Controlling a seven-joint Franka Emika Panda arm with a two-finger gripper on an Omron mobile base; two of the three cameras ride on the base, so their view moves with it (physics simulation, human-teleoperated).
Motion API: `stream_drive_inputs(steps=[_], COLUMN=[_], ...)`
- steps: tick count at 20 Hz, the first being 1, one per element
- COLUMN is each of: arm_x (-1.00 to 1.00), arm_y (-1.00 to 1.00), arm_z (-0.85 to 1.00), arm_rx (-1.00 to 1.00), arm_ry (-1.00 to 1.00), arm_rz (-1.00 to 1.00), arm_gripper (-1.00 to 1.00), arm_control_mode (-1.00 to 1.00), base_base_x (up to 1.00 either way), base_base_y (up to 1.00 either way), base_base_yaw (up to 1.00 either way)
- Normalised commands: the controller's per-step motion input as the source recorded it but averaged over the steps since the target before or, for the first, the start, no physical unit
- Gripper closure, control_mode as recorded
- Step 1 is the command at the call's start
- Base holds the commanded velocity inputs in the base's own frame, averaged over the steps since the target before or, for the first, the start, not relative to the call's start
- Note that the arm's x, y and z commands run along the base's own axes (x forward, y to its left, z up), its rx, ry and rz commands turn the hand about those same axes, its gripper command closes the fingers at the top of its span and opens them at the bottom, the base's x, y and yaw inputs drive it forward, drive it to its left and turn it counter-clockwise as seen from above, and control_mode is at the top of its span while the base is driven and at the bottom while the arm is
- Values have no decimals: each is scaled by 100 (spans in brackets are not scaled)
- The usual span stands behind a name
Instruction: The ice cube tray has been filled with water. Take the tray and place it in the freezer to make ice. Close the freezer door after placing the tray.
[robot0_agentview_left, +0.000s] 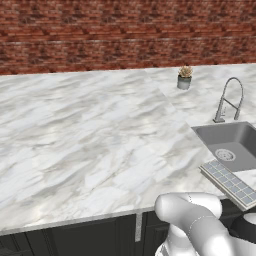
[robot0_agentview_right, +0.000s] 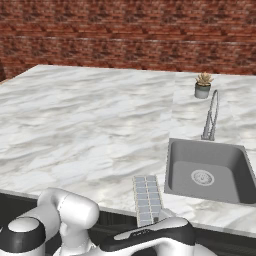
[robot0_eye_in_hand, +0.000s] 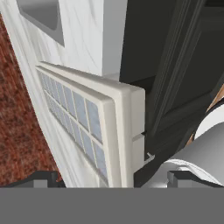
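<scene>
The tool is spread wide, nothing gripped. The ice cube tray is seen just ahead of it, between its tips, overhanging the marble tabletop edge beside the sink.

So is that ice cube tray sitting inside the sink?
No, the ice cube tray lies on the marble counter beside the sink, its near end poking out over the counter's front edge.

Pale grey ice cube tray with bluish cells on white-grey marbled counter
</scene>
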Motion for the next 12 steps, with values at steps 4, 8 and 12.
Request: stream_drive_inputs(steps=[4, 8, 12], arm_x=[22, 25, 19], arm_y=[0, 0, 0], arm_z=[-15, -16, -16], arm_rx=[0, 0, 0], arm_ry=[-2, -1, -1], arm_rz=[10, 8, 5], arm_gripper=[-100, -100, -100], arm_control_mode=[-100, -100, -100], base_base_x=[0, 0, 0], base_base_y=[0, 0, 0], base_base_yaw=[0, 0, 0])
